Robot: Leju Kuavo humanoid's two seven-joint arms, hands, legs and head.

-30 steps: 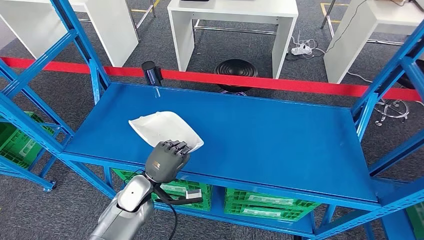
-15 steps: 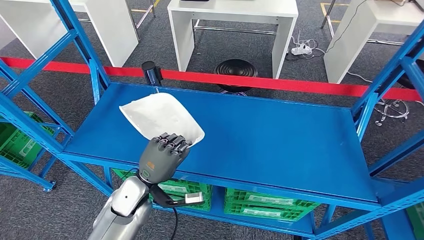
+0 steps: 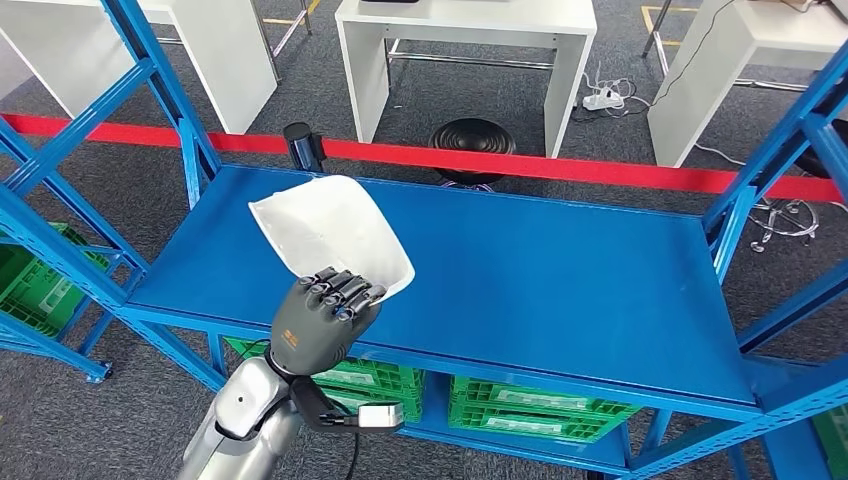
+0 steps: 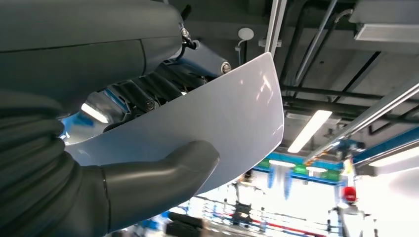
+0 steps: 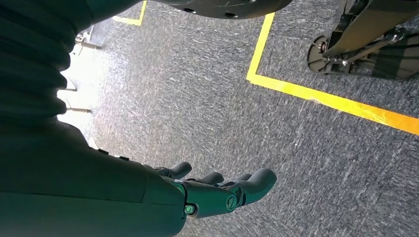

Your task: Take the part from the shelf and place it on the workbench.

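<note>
The part [image 3: 330,232] is a white curved plastic shell. My left hand [image 3: 322,322] grips its near edge and holds it tilted up above the front left of the blue shelf [image 3: 520,270]. In the left wrist view the thick thumb [image 4: 163,177] presses one face of the white part [image 4: 232,118] while the darker fingers [image 4: 148,96] lie behind it. My right hand [image 5: 212,190] hangs beside my body over the grey carpet, fingers loosely apart with nothing in them.
Blue uprights [image 3: 160,90] frame the shelf on both sides. Green crates [image 3: 520,405] sit on the lower level. A red barrier tape [image 3: 560,165] runs behind the shelf, with white tables [image 3: 465,50] and a black stool [image 3: 472,135] beyond. Yellow floor tape [image 5: 316,96] crosses the carpet.
The left hand has lifted the white part off the shelf surface and tipped its far end upward; the forearm has drawn back slightly toward me.
</note>
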